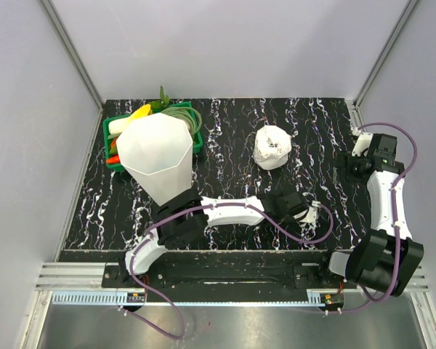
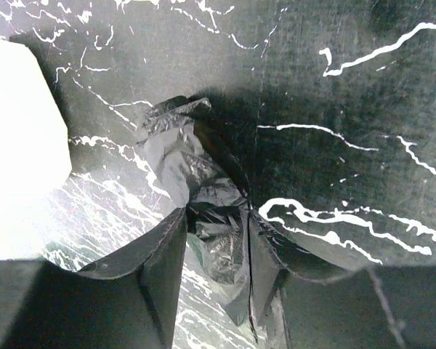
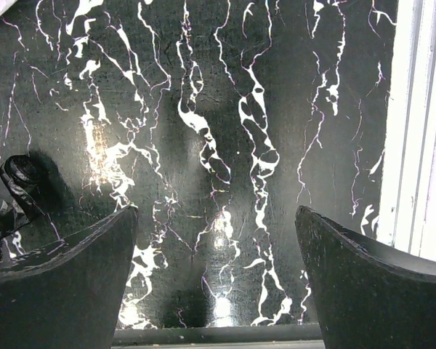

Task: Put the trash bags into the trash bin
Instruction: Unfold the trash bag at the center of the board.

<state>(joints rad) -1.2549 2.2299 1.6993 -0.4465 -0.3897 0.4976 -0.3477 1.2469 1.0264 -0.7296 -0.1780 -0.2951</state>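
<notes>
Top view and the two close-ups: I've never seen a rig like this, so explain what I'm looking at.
These are two robot arms bolted at the near edge of a black marbled table. The top view looks down from above and behind them. The other two pictures come from a camera on each wrist, so each shows that arm's own fingers. On the table stand a tall white trash bin, a green basket of toy vegetables partly hidden behind it, and a white roll of plastic. The left gripper pinches a crumpled black trash bag lying on the table. The right gripper is open and holds nothing.
</notes>
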